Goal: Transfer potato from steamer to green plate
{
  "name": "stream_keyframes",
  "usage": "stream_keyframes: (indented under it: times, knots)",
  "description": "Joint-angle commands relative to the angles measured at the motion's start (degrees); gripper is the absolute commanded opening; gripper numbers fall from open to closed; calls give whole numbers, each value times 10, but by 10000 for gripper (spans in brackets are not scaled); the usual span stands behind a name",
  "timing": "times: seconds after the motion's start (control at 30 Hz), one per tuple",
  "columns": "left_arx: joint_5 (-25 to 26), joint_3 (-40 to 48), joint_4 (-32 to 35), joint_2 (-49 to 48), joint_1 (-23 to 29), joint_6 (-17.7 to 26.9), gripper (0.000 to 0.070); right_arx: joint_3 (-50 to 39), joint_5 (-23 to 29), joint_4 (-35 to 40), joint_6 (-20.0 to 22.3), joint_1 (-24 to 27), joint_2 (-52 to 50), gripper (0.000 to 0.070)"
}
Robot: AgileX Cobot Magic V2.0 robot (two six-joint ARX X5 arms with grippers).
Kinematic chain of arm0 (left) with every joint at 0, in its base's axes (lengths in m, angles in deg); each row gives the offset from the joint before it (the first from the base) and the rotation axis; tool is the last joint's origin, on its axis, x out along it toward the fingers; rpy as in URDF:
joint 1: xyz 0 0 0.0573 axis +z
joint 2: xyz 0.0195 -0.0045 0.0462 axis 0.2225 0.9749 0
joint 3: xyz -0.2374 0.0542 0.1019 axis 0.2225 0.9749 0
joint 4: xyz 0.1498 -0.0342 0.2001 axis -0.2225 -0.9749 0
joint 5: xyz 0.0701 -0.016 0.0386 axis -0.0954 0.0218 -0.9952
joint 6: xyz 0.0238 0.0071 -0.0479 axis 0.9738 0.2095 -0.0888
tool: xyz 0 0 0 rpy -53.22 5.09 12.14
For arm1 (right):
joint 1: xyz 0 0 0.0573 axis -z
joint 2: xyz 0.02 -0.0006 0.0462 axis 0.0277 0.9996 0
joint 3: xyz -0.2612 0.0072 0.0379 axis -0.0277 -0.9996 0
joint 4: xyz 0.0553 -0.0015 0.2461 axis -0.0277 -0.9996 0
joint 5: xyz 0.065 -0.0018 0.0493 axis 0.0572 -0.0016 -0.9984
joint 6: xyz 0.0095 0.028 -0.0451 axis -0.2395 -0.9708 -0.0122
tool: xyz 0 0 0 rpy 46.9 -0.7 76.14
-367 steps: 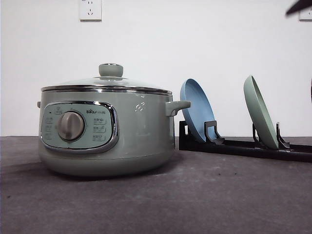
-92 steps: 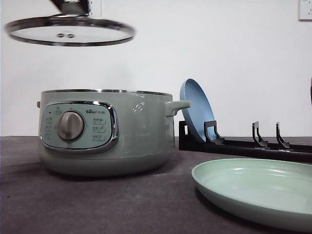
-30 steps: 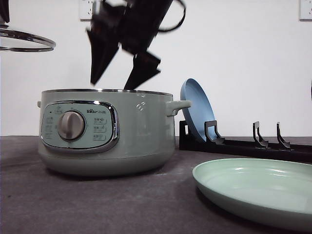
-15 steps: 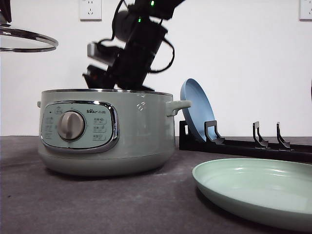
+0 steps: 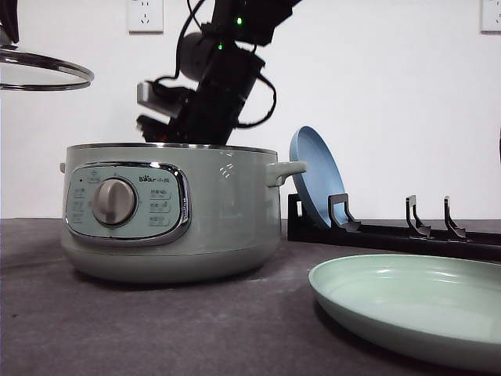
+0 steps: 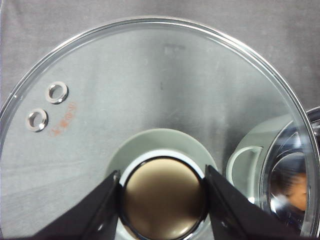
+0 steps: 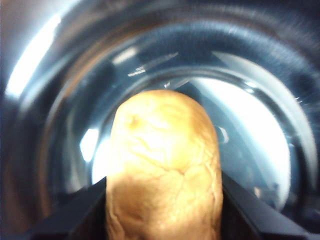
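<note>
The right gripper (image 7: 162, 210) reaches down inside the steamer (image 5: 172, 211), and its two fingers (image 7: 75, 212) pinch the potato (image 7: 162, 170) from both sides. The potato sits deep in the shiny pot. The left gripper (image 6: 162, 200) squeezes the knob (image 6: 162, 197) of the glass lid (image 6: 150, 90) and holds the lid up in the air, at about 10 o'clock from the steamer. The green plate (image 5: 407, 301) lies flat on the tabletop (image 5: 156, 329), at about 4 o'clock from the steamer. A blue plate (image 5: 313, 172) leans in a black rack (image 5: 391, 231) behind it.
</note>
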Motion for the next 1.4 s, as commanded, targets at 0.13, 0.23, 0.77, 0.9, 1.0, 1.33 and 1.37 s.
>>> stream_keyframes:
  times: [0.13, 0.23, 0.77, 0.9, 1.0, 1.33, 1.37]
  knots:
    - [3, -17, 18, -9, 1, -1, 0, 114, 6, -88, -11, 7, -30, 163]
    - [3, -17, 18, -9, 1, -1, 0, 135, 22, -147, -12, 15, -71, 163]
    - [3, -17, 16, -9, 2, -1, 0, -169, 95, -236, -27, 61, -462, 164]
    - [3, -17, 16, -9, 2, -1, 0, -309, 86, -205, -42, 61, -567, 164]
    - [3, -17, 14, -9, 2, -1, 0, -420, 71, -164, -73, 61, -639, 164]
    - [3, -17, 16, -9, 1, -1, 0, -750, 72, 14, -187, 61, -791, 164]
    - [3, -17, 17, -9, 1, -1, 0, -774, 71, 35, -198, 61, -791, 164]
